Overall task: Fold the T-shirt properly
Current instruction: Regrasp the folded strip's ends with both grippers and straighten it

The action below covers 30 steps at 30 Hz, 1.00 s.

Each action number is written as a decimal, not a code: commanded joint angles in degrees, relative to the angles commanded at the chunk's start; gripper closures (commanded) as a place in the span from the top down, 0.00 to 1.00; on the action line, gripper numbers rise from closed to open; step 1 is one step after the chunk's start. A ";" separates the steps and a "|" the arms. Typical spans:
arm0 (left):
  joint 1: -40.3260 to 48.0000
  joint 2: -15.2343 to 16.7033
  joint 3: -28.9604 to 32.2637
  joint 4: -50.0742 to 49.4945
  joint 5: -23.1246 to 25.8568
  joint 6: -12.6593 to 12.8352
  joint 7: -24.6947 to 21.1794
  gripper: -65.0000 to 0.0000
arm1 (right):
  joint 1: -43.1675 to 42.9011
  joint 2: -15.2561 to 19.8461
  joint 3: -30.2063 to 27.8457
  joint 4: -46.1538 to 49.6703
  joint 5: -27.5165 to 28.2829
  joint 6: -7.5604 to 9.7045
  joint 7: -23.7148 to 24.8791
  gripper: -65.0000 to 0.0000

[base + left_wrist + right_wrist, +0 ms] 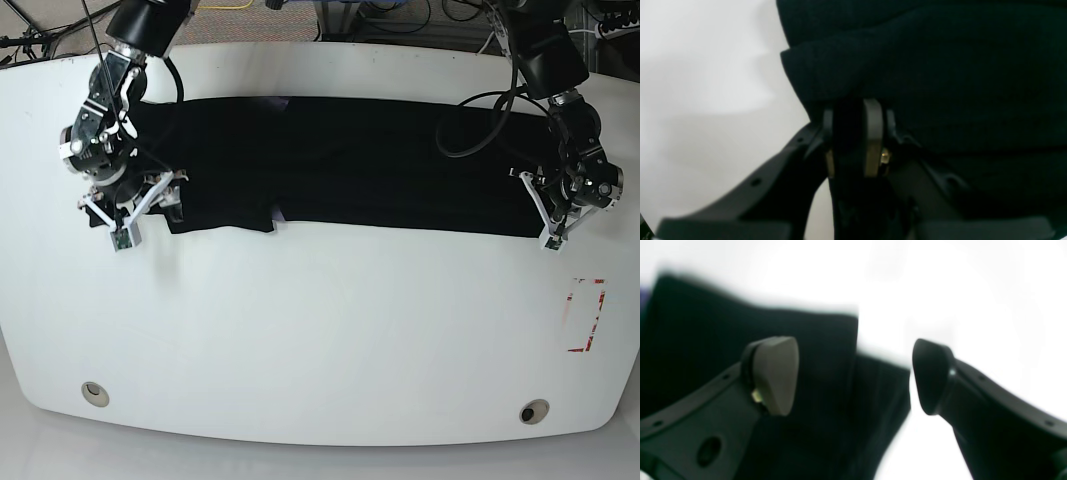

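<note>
White table (320, 340), cables (400, 15) behind

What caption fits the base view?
Two arms at a long black T-shirt on a white table; left pincer grips it.

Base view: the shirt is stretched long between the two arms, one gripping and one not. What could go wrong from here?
1. Only the left gripper is shut on the plain black fabric T-shirt; the right gripper hangs open over the other end, so lifting now would likely skew the fold.
2. The near hem looks stepped near its left end in the base view; folding may lock that in.
</note>
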 joint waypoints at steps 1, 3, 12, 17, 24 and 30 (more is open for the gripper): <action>0.00 0.00 0.00 0.00 0.00 0.00 0.00 0.15 | 1.14 0.53 0.00 -2.11 0.00 0.00 0.00 0.73; 0.00 0.00 0.00 0.00 0.00 0.00 0.00 0.15 | 3.08 1.32 0.00 -6.07 0.00 0.00 0.09 0.71; 0.00 0.00 0.00 0.00 0.00 0.00 0.00 0.15 | 6.15 1.32 0.00 -11.52 0.09 0.00 1.05 0.68; 0.09 -0.09 0.00 0.00 0.00 0.00 0.00 0.15 | 6.24 0.97 0.00 -11.60 0.53 0.00 1.05 0.68; 0.09 -0.18 -0.09 0.00 0.00 0.00 0.00 0.15 | 6.24 -0.88 -0.09 -11.69 0.09 0.00 1.32 0.68; 0.09 -0.18 -0.09 0.00 0.00 0.00 0.00 0.15 | 6.15 -1.93 -0.09 -11.69 0.00 0.00 1.41 0.67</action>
